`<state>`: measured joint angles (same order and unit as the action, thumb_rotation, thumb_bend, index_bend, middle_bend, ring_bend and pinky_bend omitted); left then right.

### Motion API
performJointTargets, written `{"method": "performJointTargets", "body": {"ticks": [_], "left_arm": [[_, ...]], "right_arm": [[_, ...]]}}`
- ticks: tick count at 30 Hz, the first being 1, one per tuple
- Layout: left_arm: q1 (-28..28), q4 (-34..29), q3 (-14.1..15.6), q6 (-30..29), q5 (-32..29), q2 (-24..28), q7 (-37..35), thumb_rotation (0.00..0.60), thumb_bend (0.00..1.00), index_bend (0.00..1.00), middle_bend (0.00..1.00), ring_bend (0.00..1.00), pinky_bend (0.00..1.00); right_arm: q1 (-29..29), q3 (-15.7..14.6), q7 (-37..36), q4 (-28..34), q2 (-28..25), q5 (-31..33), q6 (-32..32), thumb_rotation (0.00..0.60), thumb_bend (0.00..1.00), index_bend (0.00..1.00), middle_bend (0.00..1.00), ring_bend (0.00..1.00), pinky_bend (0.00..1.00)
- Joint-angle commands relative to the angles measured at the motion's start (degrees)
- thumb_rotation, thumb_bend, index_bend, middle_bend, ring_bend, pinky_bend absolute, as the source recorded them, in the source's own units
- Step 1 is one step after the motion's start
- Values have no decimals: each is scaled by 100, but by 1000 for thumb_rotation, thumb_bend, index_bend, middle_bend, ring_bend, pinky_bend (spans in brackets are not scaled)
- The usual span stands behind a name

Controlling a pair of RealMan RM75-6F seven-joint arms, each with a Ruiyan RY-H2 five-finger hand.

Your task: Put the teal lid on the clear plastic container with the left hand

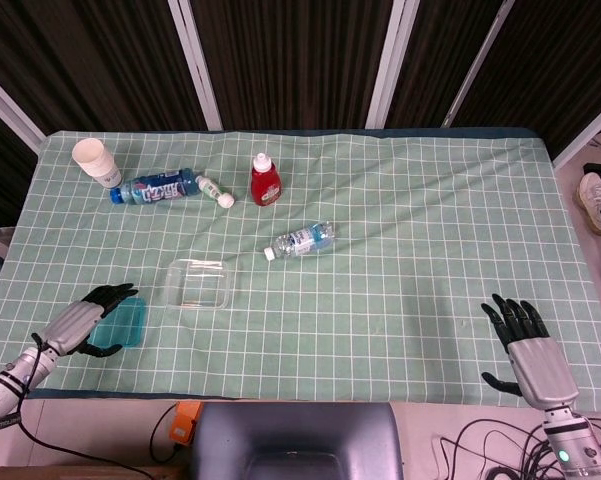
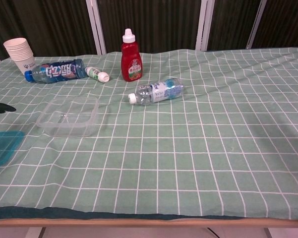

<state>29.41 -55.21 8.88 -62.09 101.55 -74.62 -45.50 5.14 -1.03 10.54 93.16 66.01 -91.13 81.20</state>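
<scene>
The teal lid (image 1: 123,324) lies flat near the table's front left; the chest view shows the teal lid (image 2: 2,146) at its left edge. My left hand (image 1: 80,318) hovers over the lid's left part, fingers spread, holding nothing; only its dark fingertips (image 2: 0,107) show in the chest view. The clear plastic container (image 1: 198,283) sits open just right of the lid, and the clear plastic container (image 2: 69,116) appears empty. My right hand (image 1: 525,347) hovers open at the front right edge, far from both.
At the back left are a stack of paper cups (image 1: 95,160), a blue bottle (image 1: 158,187) lying down, a small white bottle (image 1: 215,191) and an upright red sauce bottle (image 1: 265,180). A water bottle (image 1: 300,240) lies mid-table behind the container.
</scene>
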Motion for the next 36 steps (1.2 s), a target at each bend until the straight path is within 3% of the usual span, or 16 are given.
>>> {"method": "performJointTargets", "body": {"ticks": [1, 13, 36], "left_arm": [[51, 104, 81, 15, 65, -84, -110, 600, 222, 0, 0, 0, 0], [188, 1104, 336, 178, 97, -642, -505, 600, 221, 0, 0, 0, 0], [294, 1735, 589, 449, -58, -944, -918, 600, 205, 0, 0, 0, 0]], "right_arm": [[2, 1, 3, 0, 1, 4, -4, 600, 185, 0, 0, 0, 0], [2, 21, 75, 13, 15, 95, -30, 600, 186, 0, 0, 0, 0], [-13, 38, 95, 17, 14, 139, 2, 600, 185, 0, 0, 0, 0]]}}
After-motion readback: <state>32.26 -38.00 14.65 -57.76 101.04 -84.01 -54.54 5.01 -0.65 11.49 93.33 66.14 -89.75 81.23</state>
